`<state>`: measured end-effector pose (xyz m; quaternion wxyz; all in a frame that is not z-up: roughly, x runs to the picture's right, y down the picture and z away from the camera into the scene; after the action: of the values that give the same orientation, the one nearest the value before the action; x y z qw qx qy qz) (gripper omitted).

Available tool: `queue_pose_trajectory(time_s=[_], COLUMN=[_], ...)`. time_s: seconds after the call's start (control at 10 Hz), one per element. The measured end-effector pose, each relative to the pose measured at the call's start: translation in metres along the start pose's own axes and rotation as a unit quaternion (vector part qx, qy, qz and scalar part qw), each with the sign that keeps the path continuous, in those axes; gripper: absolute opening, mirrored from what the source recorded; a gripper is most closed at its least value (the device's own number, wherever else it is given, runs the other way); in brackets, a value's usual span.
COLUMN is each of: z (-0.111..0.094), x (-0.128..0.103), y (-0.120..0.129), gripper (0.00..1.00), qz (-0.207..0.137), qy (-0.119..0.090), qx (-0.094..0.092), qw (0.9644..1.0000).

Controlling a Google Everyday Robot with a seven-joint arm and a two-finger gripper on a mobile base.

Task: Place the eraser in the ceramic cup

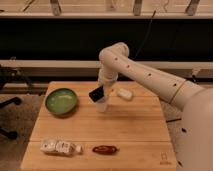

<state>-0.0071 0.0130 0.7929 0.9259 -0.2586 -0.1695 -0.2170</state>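
Observation:
My gripper (102,91) hangs from the white arm over the middle back of the wooden table (130,130). It is shut on the eraser (96,93), a small black block held tilted at the gripper's left side, above the table. The ceramic cup (103,105), small and whitish, stands on the table right below the gripper, partly hidden by it. The eraser is above and slightly left of the cup's rim.
A wide green bowl (61,100) stands at the back left. A white oval lump (124,93) lies right of the gripper. A white packet (59,146) and a red chili-shaped thing (105,149) lie near the front edge.

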Motion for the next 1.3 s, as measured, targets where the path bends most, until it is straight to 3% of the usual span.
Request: queue_pose_trajectory(time_s=[0.3,0.8,1.1,1.3], z=[0.006,0.016,0.018,0.016], x=[-0.002,-0.005,-0.005,-0.004], y=[-0.001,-0.001,0.0,0.0], gripper=[0.02,0.53,0.79,0.8], qz=[-0.003,-0.009,-0.007,-0.005], qy=[0.0,0.008,0.012,0.014], qx=[-0.007,-0.023,-0.024,-0.023], qw=[1.0,0.9997,0.9996,0.9996])
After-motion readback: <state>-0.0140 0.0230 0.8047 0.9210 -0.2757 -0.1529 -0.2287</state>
